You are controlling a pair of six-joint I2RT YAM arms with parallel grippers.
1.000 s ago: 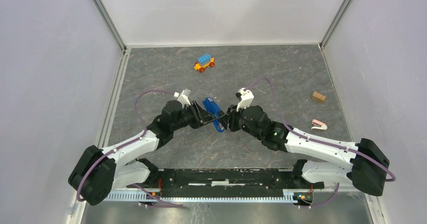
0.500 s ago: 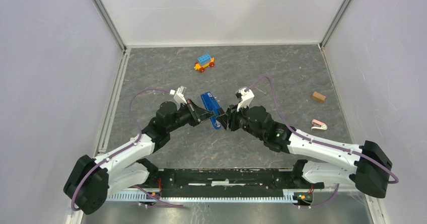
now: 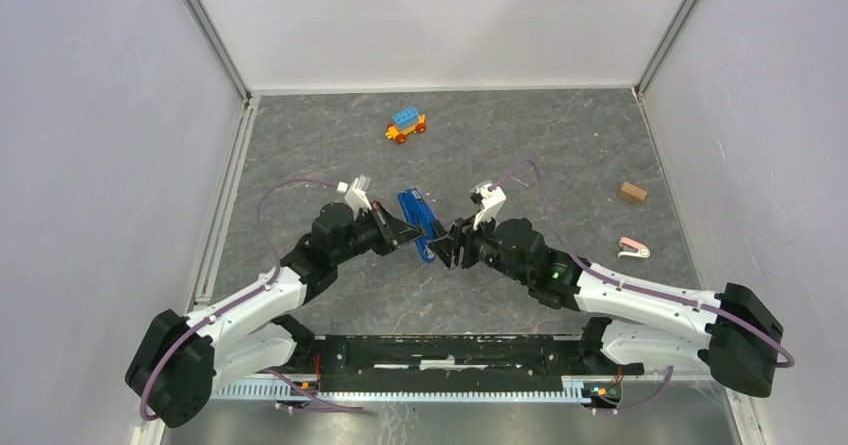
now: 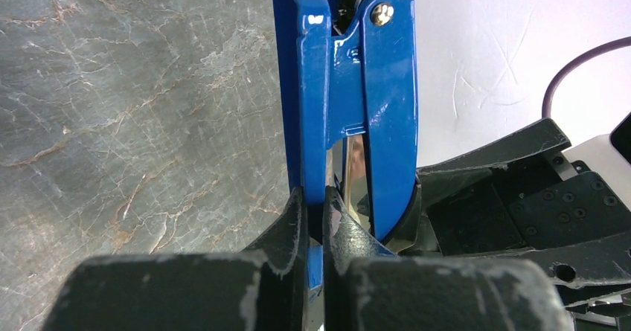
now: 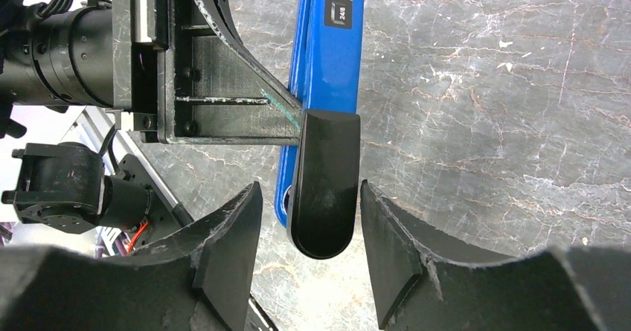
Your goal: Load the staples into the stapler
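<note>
The dark-blue stapler [image 3: 414,215] hangs above the middle of the table, between the two arms. My left gripper [image 3: 409,232] is shut on a thin blue part of the stapler [image 4: 387,108], and its fingertips [image 4: 298,212] pinch that edge. A silver rail shows between the blue sides. My right gripper [image 5: 311,219] is open around the stapler's rounded black end [image 5: 324,190], with a gap on both sides. The blue body [image 5: 331,56] runs away from it. The staples are out of view.
A toy car [image 3: 405,124] with a blue top and red wheels sits at the back. A small brown block [image 3: 631,192] and a pink-and-white object [image 3: 632,249] lie at the right. White walls enclose the grey table [image 3: 560,135].
My left gripper has shut on the stapler's blue edge. My right gripper's jaws have spread apart off the black end. The stapler has shifted slightly left.
</note>
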